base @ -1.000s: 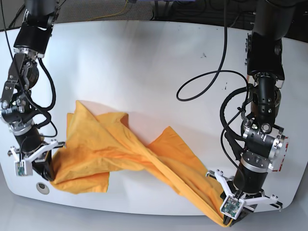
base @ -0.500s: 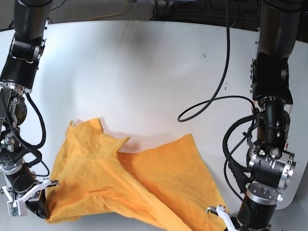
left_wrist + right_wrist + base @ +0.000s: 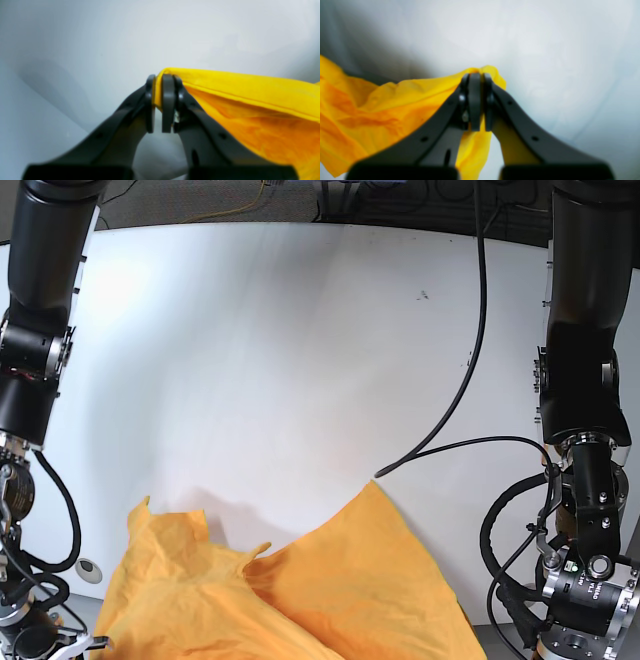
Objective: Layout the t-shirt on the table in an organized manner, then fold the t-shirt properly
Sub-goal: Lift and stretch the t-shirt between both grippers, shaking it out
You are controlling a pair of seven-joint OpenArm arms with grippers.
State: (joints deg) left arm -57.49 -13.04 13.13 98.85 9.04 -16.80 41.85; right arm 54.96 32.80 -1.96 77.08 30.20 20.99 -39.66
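The orange-yellow t-shirt (image 3: 330, 580) hangs and drapes over the near edge of the white table (image 3: 300, 330), with a pointed fold rising at the middle and a crumpled part at the left. In the left wrist view my left gripper (image 3: 160, 80) is shut on a folded edge of the t-shirt (image 3: 250, 105), which stretches away to the right. In the right wrist view my right gripper (image 3: 476, 77) is shut on a bunched corner of the t-shirt (image 3: 382, 105), which trails off to the left. In the base view both sets of fingers lie below the picture's bottom edge.
A round grey grommet (image 3: 90, 565) sits by the shirt's left corner. A black cable (image 3: 470, 380) loops over the table's right side from the right-hand arm (image 3: 590, 480). The other arm (image 3: 30, 380) stands along the left edge. Small dark specks (image 3: 423, 295) mark the far right.
Both arms have drawn back toward the near edge, and the grippers have dropped out of the base view. The shirt has slid nearer with them and spread wider.
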